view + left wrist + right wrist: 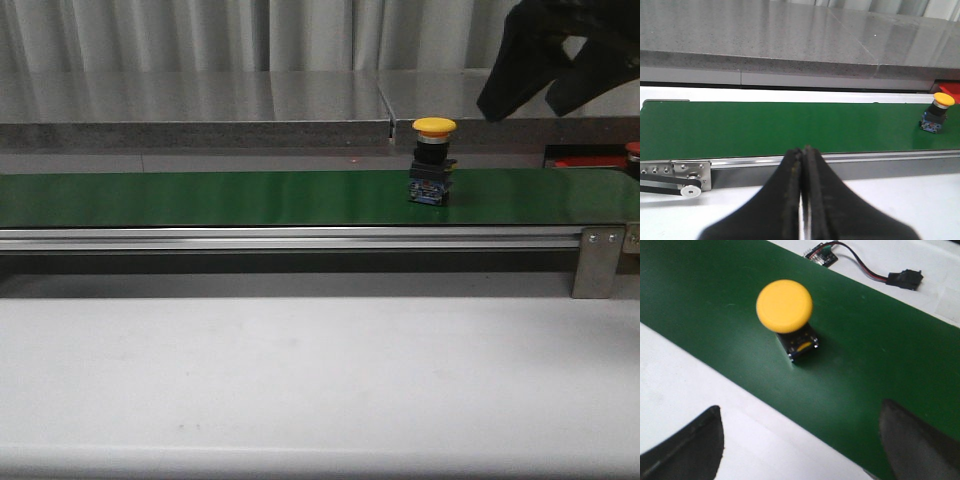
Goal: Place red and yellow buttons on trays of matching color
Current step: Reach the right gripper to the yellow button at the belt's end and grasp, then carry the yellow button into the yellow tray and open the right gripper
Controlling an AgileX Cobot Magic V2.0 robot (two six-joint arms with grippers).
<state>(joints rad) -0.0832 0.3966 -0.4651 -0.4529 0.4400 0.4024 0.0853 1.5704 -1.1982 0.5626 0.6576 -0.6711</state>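
Note:
A yellow button [434,160] with a mushroom cap on a dark blue-black body stands upright on the green belt [200,198], right of its middle. My right gripper [527,100] hangs open above and to the right of it, apart from it. In the right wrist view the yellow button [785,307] sits ahead of the wide-open right gripper [800,427], nothing between the fingers. A red tray [590,159] shows in part at the far right, with a small dark-red button [633,150] at the frame edge. My left gripper [802,150] is shut and empty, near the belt's other end; the yellow button [938,112] and the red tray's corner [951,89] lie far off.
The belt's aluminium rail [300,238] and a metal bracket [598,262] run along its near side. A grey stone ledge [200,110] lies behind the belt. A small circuit board with a cable [822,254] lies beyond the belt. White tabletop [300,380] fills the foreground.

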